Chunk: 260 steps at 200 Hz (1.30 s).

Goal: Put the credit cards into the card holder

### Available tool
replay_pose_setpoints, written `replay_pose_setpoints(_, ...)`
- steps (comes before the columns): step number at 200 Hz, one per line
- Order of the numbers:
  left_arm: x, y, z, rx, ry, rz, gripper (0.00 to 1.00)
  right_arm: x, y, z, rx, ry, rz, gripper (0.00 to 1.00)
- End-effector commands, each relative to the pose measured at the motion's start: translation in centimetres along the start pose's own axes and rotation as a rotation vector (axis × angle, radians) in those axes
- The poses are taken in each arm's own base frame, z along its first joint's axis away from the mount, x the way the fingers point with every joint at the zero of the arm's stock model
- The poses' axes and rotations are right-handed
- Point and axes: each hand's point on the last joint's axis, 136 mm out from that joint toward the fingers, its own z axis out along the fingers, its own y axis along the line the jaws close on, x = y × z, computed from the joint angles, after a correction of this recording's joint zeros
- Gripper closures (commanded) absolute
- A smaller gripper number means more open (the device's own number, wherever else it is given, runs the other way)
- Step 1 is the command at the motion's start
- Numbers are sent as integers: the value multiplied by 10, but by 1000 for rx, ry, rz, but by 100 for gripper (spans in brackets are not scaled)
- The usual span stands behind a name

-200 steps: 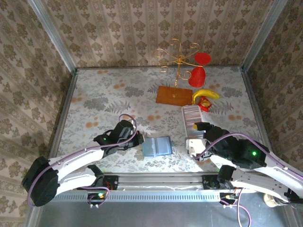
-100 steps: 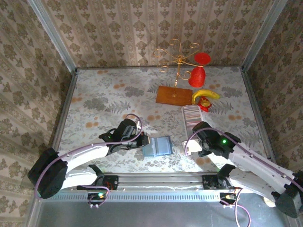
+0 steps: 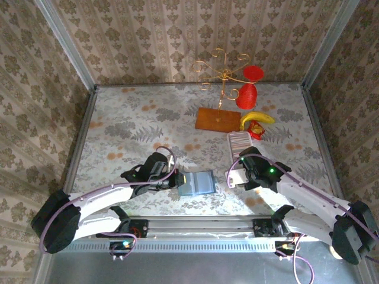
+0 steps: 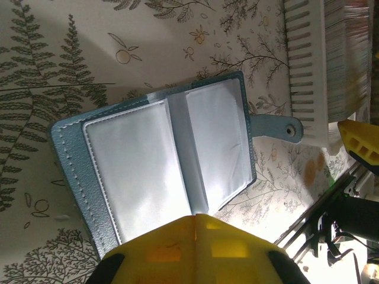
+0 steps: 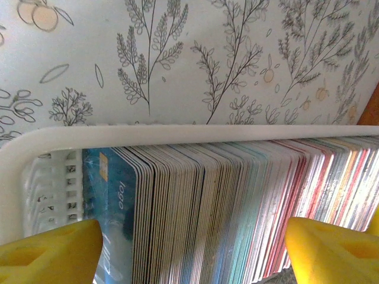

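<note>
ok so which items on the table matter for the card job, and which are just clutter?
For the job:
- card holder, lying open
- credit cards, stacked on edge in the white tray

Just lying about, toward the far side:
- orange-brown board
- gold wire stand
- red pieces by the stand
- banana

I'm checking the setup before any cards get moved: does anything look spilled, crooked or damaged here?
Nothing stands out. The card holder lies open on the table, and the credit cards stand packed upright in their white tray. No card lies loose.
</note>
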Motion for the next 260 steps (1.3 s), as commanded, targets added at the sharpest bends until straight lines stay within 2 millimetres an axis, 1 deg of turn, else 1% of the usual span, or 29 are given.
replay_pose_setpoints(1,3,-2,-1,11,-10,3,96,1,0,4,9,-7,-17,18)
replay_pose_setpoints(32,4,-3,2,3,-12,1,96,4,4,6,-7,-2,-16,17)
replay_pose_setpoints(65,6,-4,3,1,-10,3,96,3,5,10,-25,-3,-13,17)
replay_pose_setpoints(85,7,-4,4,-1,-7,3,96,3,6,11,-37,1,-9,19)
replay_pose_setpoints(98,6,-5,4,1,-8,0,96,2,3,10,-32,2,-3,23)
replay_pose_setpoints(107,6,-6,4,2,-7,1,96,2,1,8,-37,4,-2,29)
replay_pose_setpoints(128,7,-7,4,1,-3,5,96,1,-1,2,-35,-7,2,38)
replay_pose_setpoints(134,8,-7,4,-1,1,5,96,0,-3,0,-28,-12,3,40)
replay_pose_setpoints(141,8,-7,4,0,4,2,96,1,3,-2,-48,-8,1,40)
replay_pose_setpoints(159,8,-9,4,7,1,-5,96,0,2,-3,-33,-20,16,41)
replay_pose_setpoints(186,6,-13,5,23,-6,-10,96,-1,2,-7,-24,-32,26,51)
replay_pose_setpoints(201,6,-13,5,22,-6,-9,96,0,3,-7,-23,-29,21,52)
replay_pose_setpoints(243,8,-11,8,11,2,-17,98,-1,5,-8,-11,-42,21,72)
replay_pose_setpoints(260,9,-13,9,13,6,-16,99,0,5,-9,-1,-41,22,74)
